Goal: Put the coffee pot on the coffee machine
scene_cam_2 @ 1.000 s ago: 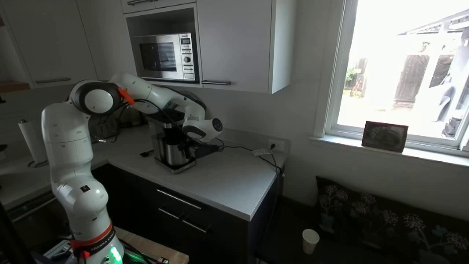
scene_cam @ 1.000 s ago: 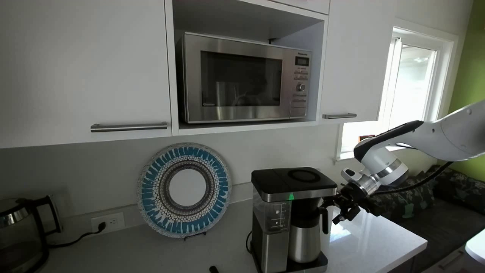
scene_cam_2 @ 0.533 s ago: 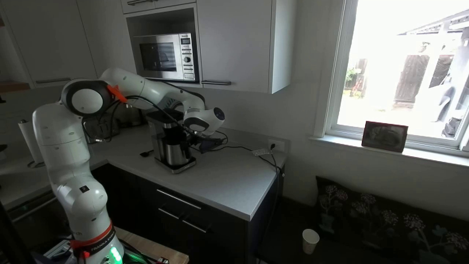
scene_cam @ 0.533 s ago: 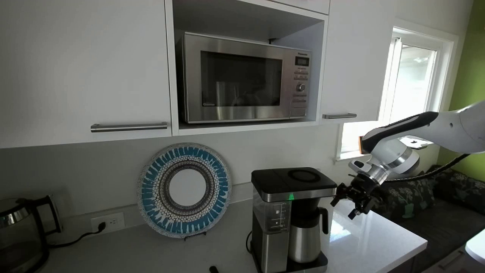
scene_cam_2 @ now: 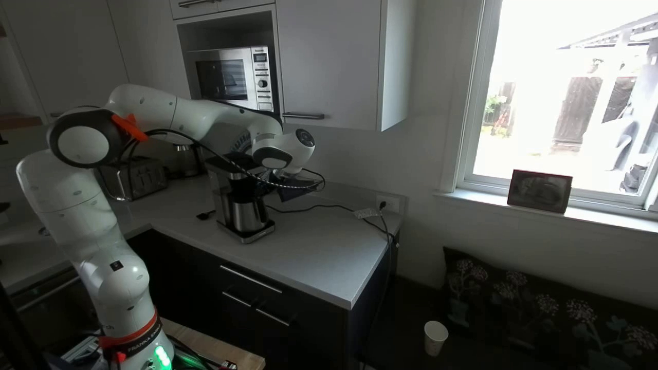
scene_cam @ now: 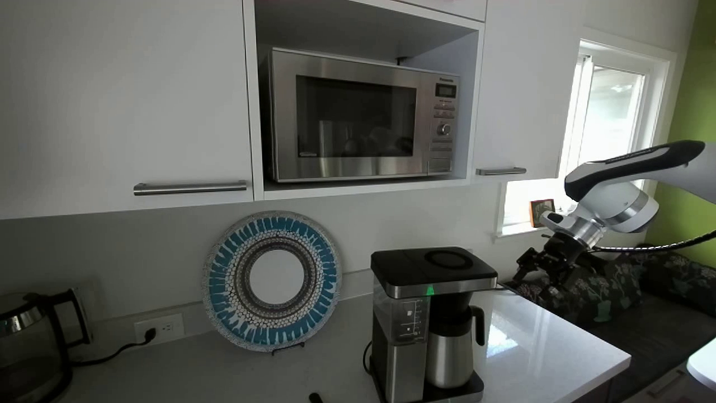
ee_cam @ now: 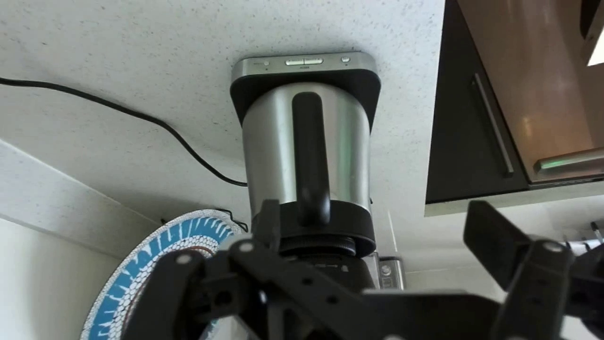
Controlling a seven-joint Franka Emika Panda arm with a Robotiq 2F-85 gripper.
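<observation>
At five o'clock in an exterior view, the coffee pot [scene_cam: 449, 358] stands upright in the coffee machine [scene_cam: 403, 330]! Gripper [ee_cam: 377, 224] spread, pinching nothing; the handle [ee_cam: 310, 158] runs to twelve o'clock in the wrist view. Rigid steel, probably slippery, heavier if full: grab that handle.

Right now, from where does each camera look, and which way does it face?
Wrist view: mounted behind the open gripper seen at bottom, looking down at the coffee pot.
In an exterior view: opposite the cupboards, facing microwave and coffee machine; arm at right.
In an exterior view: near the arm's base, facing counter and window; arm mostly visible.
Both exterior views share the microwave and coffee machine.
</observation>
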